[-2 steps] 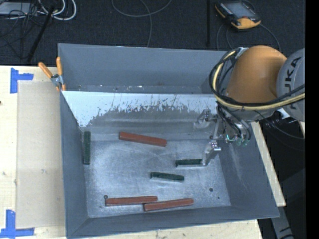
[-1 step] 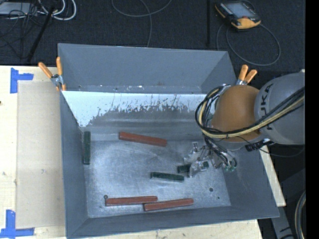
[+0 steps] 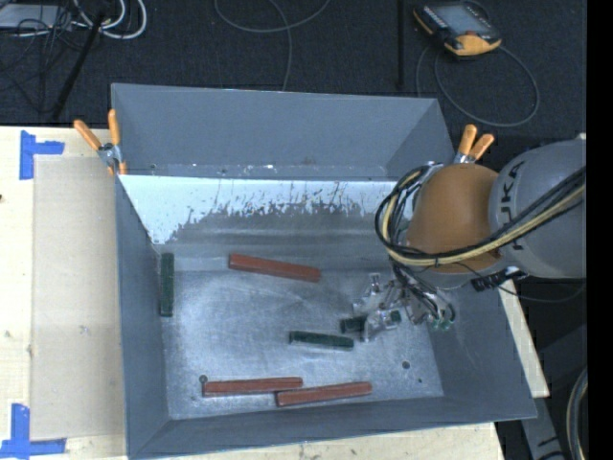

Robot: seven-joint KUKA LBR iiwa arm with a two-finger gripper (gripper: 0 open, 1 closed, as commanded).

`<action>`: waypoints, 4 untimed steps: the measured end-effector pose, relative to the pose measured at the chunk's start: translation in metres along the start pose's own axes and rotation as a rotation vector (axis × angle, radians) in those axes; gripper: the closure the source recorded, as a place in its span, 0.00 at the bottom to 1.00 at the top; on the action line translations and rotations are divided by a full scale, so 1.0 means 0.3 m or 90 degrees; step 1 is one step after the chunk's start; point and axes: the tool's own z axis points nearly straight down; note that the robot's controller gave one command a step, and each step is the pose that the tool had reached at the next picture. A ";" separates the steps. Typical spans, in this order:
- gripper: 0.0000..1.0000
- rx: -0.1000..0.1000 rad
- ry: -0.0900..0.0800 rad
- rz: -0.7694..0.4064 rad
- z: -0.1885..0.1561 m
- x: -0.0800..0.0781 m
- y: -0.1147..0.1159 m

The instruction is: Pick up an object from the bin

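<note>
My pincer [image 3: 372, 318] hangs low over the right part of the bin [image 3: 287, 147] floor; whether it stands apart or together I cannot tell; the short dark green bar [image 3: 321, 339] lies just beside it toward the view's left, long axis nearly left to right, its near end closest to me; a brown stick [image 3: 275, 267] lies farther off.
</note>
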 end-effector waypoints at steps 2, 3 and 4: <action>0.00 0.000 0.002 -0.014 -0.499 -0.020 0.004; 0.00 0.003 -0.009 -0.041 -0.467 -0.020 0.006; 0.00 0.000 -0.002 -0.049 -0.225 -0.020 -0.053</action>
